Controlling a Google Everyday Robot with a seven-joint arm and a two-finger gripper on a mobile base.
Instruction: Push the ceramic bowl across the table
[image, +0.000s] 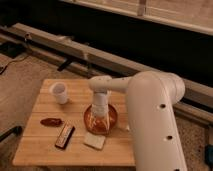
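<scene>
The orange-red ceramic bowl (91, 120) sits on the light wooden table (45, 145), right of centre. My white arm reaches in from the right and bends down over it. My gripper (100, 118) points down into the bowl and covers its middle. The bowl's rim, sides and front show around the gripper.
A small white cup (60, 92) stands at the table's back left. A dark red oval object (51, 121) lies at the left. A dark flat bar (65, 136) and a pale square block (94, 141) lie near the front edge. Dark rails run behind the table.
</scene>
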